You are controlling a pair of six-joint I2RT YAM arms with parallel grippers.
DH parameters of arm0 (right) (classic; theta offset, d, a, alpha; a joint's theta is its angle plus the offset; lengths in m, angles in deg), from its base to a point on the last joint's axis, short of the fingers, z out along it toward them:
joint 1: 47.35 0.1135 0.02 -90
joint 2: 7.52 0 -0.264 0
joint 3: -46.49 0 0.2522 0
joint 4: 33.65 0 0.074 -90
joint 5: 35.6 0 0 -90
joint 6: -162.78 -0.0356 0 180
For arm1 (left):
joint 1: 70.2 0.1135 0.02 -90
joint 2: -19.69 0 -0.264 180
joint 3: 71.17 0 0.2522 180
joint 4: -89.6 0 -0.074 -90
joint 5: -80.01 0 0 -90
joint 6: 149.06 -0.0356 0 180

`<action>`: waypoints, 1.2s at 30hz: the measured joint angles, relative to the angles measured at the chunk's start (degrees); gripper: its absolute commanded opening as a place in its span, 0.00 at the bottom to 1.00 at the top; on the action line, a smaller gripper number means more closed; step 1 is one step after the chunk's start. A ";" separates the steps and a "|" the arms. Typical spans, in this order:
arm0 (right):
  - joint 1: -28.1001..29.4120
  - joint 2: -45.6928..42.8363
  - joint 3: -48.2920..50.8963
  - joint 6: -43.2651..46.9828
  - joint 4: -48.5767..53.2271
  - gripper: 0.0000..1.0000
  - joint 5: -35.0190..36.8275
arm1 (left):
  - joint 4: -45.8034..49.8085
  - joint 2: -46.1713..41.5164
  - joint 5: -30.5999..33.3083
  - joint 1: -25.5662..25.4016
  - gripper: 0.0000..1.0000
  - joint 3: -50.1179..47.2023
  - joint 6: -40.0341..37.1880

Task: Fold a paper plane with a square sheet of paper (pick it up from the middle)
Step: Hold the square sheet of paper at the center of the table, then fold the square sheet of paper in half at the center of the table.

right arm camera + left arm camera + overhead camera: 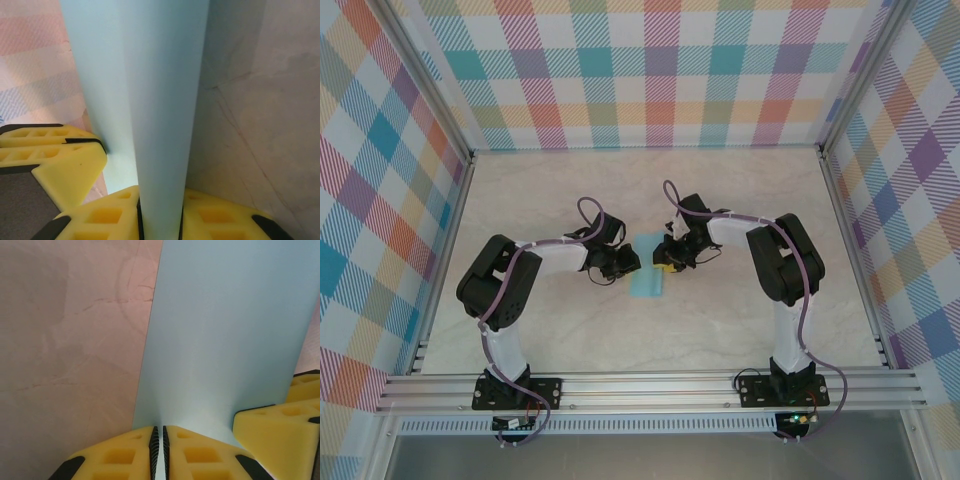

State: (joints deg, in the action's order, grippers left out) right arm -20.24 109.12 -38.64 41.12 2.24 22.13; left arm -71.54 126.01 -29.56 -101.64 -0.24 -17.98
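Note:
The square sheet of paper [647,284], light blue, is held between both grippers at the middle of the table, its lower part lying on the table toward the near side. My left gripper [625,263] rests on the sheet near one edge; its jaws [160,437] stand almost together with the thin paper beneath the ribbed pads. My right gripper [665,262] grips a rounded, curved-over fold of the sheet [160,100], which fills the gap between its jaws [160,215]. The two grippers sit close, side by side: the right one's fingers [275,427] show in the left wrist view, the left one's fingers [60,160] in the right wrist view.
The pale marble tabletop [620,190] stretches around the grippers. Checked walls [650,80] close off the back and both sides. A metal rail [650,385] runs along the near edge by the arm bases.

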 measured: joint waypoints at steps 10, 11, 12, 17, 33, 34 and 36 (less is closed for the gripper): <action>-0.20 -7.56 2.12 -1.33 0.98 0.44 9.40 | 0.15 0.13 0.35 -0.04 0.12 0.00 -0.17; -0.28 -8.92 2.27 -1.33 1.07 0.44 10.16 | 0.15 0.15 0.35 -0.04 0.12 0.00 -0.20; -0.39 -10.14 2.27 -1.36 1.11 0.43 10.64 | 0.15 0.17 0.35 -0.04 0.12 0.00 -0.20; 0.87 -12.33 2.16 -1.42 0.00 0.34 10.51 | 0.15 0.20 0.35 -0.04 0.11 0.00 -0.22; 3.32 -5.38 1.27 -2.32 -3.69 0.28 7.61 | 0.83 0.22 0.39 -0.09 0.11 0.44 -0.85; 3.32 -4.94 1.03 -2.43 -3.69 0.28 7.67 | 0.96 0.24 0.42 -0.09 0.11 0.52 -0.94; 3.32 -4.24 0.66 -2.47 -3.69 0.28 8.04 | 1.40 0.35 0.46 -0.11 0.11 0.85 -1.20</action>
State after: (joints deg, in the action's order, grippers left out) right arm -16.92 104.88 -37.99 38.65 -1.45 30.17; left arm -70.14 126.36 -29.10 -101.75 0.61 -19.18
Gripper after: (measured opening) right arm 0.284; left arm 0.108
